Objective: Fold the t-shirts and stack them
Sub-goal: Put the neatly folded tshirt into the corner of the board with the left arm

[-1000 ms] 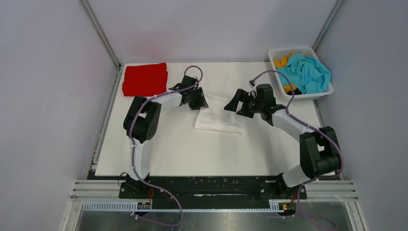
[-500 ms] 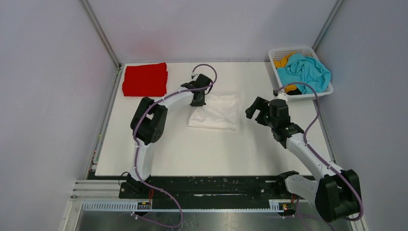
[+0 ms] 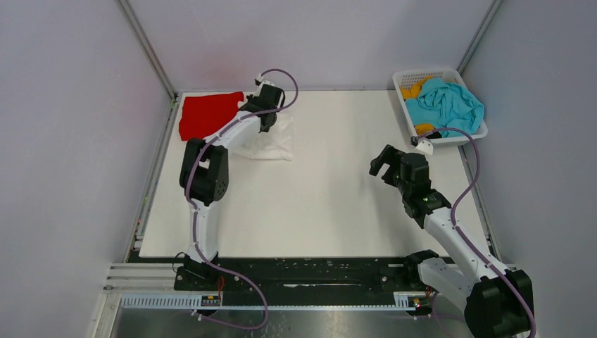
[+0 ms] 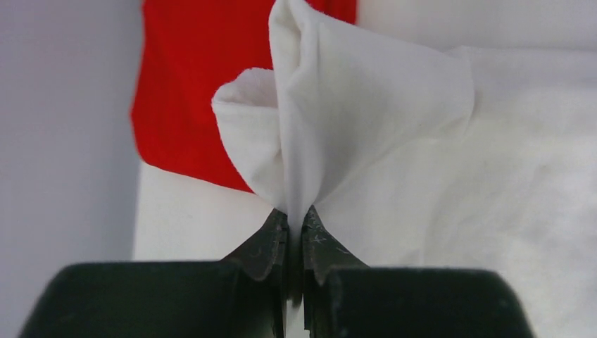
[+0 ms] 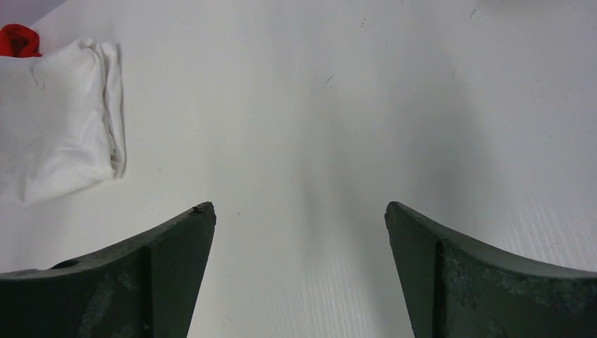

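Observation:
A folded white t-shirt (image 3: 273,138) lies at the back left of the table, right beside a folded red t-shirt (image 3: 208,115). My left gripper (image 3: 266,121) is shut on an edge of the white t-shirt (image 4: 366,105), pinching a raised fold, with the red t-shirt (image 4: 197,91) behind it. My right gripper (image 3: 381,163) is open and empty over bare table at the right; its fingertips (image 5: 204,215) frame nothing. The white t-shirt shows far left in the right wrist view (image 5: 60,113). A teal t-shirt (image 3: 445,104) and an orange-yellow t-shirt (image 3: 414,89) lie crumpled in the basket.
A white lattice basket (image 3: 466,137) stands at the back right corner. Metal frame posts rise at both back corners. The table's white surface (image 3: 324,204) spreads between the arms.
My left gripper has dragged the white t-shirt from the table's middle to the back left, up against the red t-shirt. My right gripper stayed open and drew back to the right.

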`<state>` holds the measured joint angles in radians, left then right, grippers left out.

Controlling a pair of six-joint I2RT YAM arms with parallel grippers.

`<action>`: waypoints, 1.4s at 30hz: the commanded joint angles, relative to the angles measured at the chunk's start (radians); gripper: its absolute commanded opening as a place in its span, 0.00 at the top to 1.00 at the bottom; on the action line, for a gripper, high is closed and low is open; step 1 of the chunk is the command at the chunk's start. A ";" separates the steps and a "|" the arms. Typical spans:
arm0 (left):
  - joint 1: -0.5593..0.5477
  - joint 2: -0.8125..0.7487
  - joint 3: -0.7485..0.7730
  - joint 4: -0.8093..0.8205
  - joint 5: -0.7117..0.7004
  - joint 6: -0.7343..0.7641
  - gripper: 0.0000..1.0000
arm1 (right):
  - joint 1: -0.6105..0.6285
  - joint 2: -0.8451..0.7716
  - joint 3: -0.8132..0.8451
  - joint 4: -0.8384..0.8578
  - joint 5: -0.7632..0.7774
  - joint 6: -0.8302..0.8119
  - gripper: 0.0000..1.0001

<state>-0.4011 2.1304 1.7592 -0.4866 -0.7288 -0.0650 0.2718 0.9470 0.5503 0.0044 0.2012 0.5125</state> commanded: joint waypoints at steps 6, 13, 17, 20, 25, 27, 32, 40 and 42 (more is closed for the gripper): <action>0.088 -0.058 0.138 0.156 -0.104 0.369 1.00 | -0.003 0.031 0.014 0.046 0.032 -0.020 0.01; 0.131 -0.024 0.293 0.085 -0.084 0.398 1.00 | -0.002 0.092 0.049 0.033 -0.021 -0.032 0.00; 0.155 -0.011 0.367 0.074 -0.098 0.412 1.00 | -0.002 0.116 0.063 0.020 -0.030 -0.032 0.01; 0.172 0.003 0.400 0.074 -0.084 0.418 1.00 | -0.002 0.127 0.070 0.013 -0.037 -0.035 0.01; 0.192 0.064 0.456 0.083 -0.102 0.431 1.00 | -0.002 0.132 0.078 0.003 -0.035 -0.043 0.01; 0.203 0.083 0.454 0.092 -0.107 0.431 1.00 | -0.003 0.138 0.081 0.002 -0.031 -0.046 0.00; 0.239 0.130 0.447 0.084 -0.077 0.394 1.00 | -0.002 0.163 0.097 -0.021 -0.035 -0.048 0.01; 0.298 0.211 0.456 0.141 -0.122 0.373 1.00 | -0.003 0.199 0.106 -0.037 -0.033 -0.052 0.01; 0.311 0.230 0.458 0.154 -0.127 0.369 1.00 | -0.003 0.203 0.103 -0.042 -0.025 -0.051 0.01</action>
<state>-0.1127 2.3478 2.1731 -0.4168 -0.8013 0.3172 0.2718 1.1408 0.6201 -0.0288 0.1638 0.4736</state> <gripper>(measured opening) 0.047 0.993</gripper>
